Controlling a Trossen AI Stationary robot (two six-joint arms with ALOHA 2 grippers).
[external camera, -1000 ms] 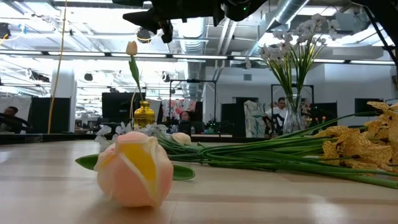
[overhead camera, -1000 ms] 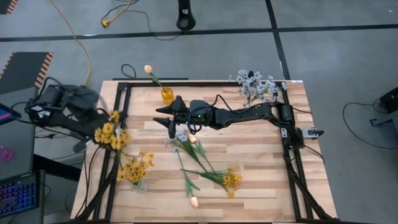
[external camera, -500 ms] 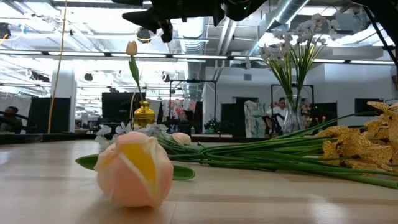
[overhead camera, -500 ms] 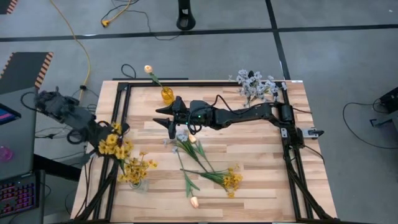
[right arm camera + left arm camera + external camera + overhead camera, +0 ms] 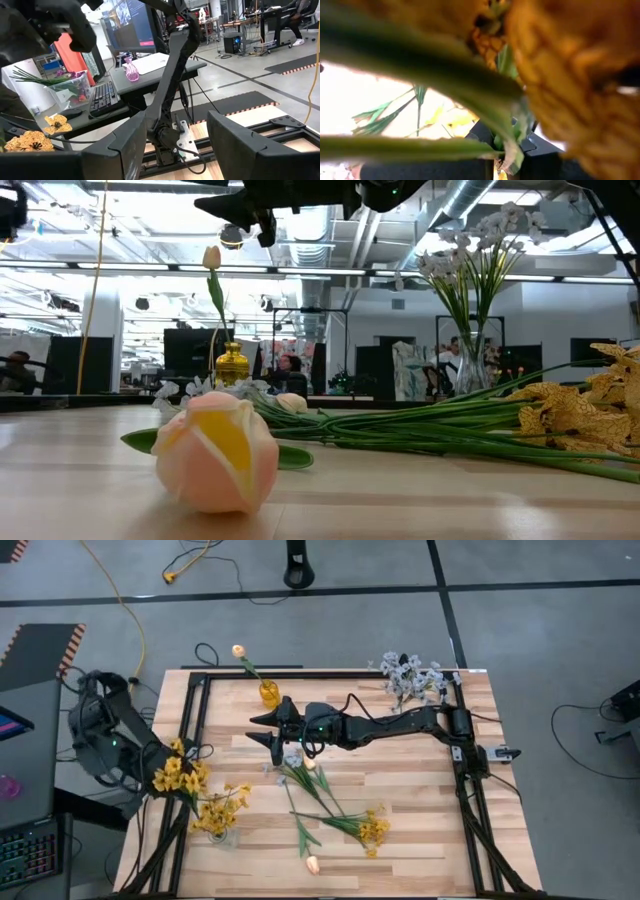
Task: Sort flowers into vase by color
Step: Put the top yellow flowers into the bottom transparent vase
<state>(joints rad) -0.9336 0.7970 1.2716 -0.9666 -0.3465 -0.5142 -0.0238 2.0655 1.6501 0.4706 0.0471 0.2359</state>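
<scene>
Table (image 5: 420, 840) unchanged | left arm swung in over the left edge | left gripper (image 5: 160, 768) clamped on yellow sprig (image 5: 180, 772), now near clear vase (image 5: 217, 830): insertion pending | right gripper (image 5: 272, 730) apart, idle over loose flowers (image 5: 320, 802)

3 vases: a yellow one (image 5: 269, 693) with 1 peach tulip (image 5: 238, 651), a clear one (image 5: 217, 832) with yellow sprigs (image 5: 222, 808), another (image 5: 404, 698) with blue-white sprays (image 5: 408, 673). 1 yellow sprig (image 5: 176, 767) is held aloft. Loose on the table (image 5: 420, 810): 2 tulips (image 5: 313, 864), 1 yellow sprig (image 5: 372, 828), 1 blue-white spray.
</scene>
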